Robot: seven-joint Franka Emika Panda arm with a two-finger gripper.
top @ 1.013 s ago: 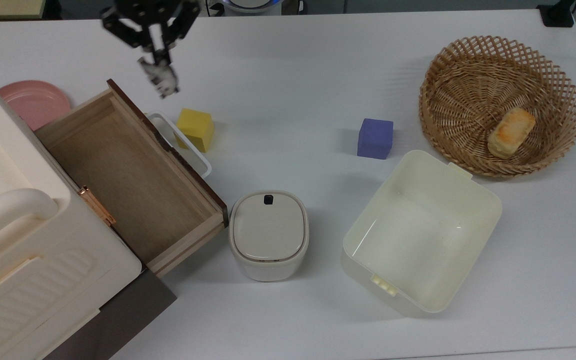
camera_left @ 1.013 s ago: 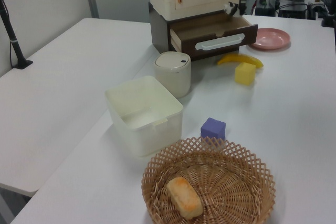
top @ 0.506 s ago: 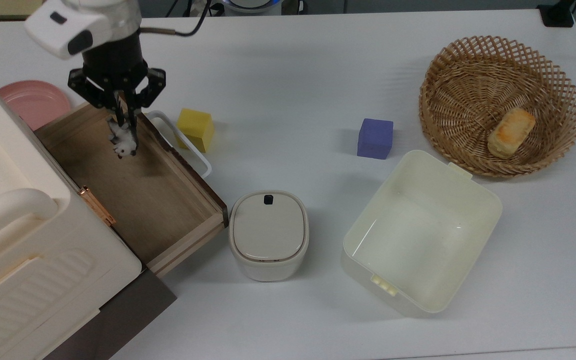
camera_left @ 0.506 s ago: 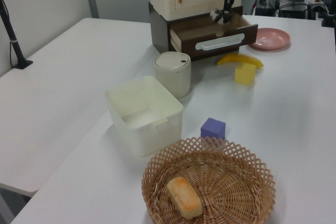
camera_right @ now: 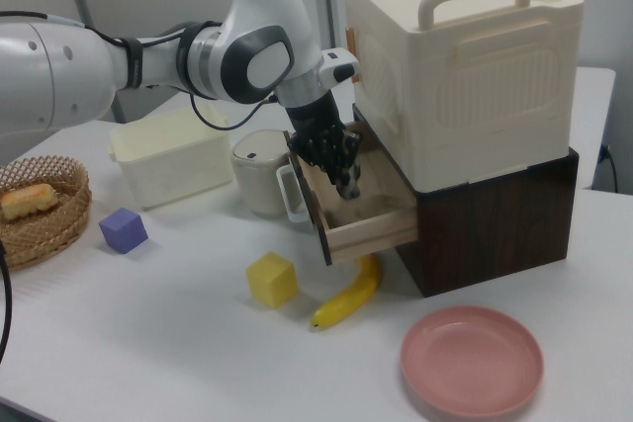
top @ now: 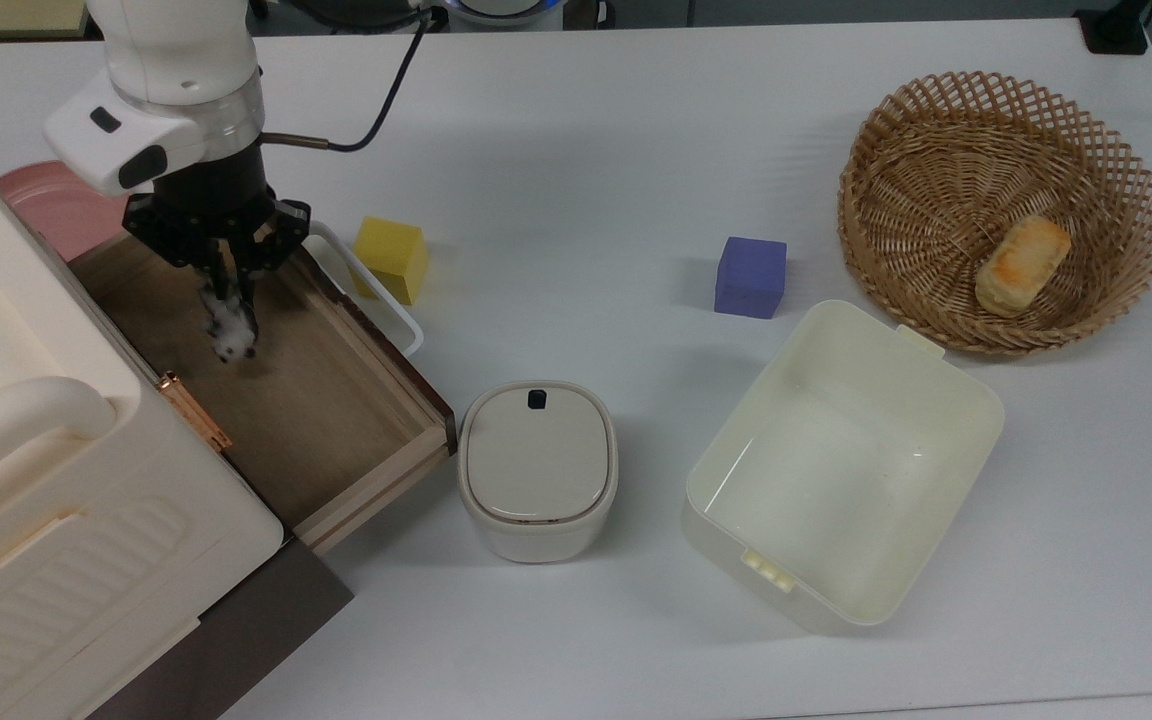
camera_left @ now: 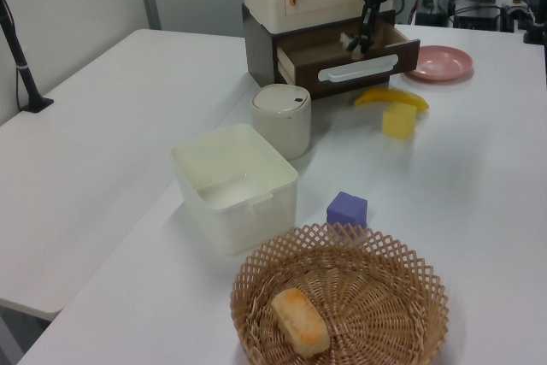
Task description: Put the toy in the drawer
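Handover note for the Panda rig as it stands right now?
Claw: shut on the toy, held over the open drawer, toward its end near the pink plate in the top view.
Drawer: pulled fully out, nothing else visible inside.
Done: toy picked up and carried above the drawer.
Left: lower a little, open the claw, release the toy inside, withdraw clear of the drawer walls.
Nearby: yellow cube and banana sit just outside the drawer front.

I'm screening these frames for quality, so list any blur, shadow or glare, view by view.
Top view: the toy at the gripper is smeared by motion blur, and the arm casts a soft shadow on the drawer floor; a faint glint shows in the cream bin. Left view: the purple cube is crisp. Right view: even light, with a soft shadow beneath the banana.
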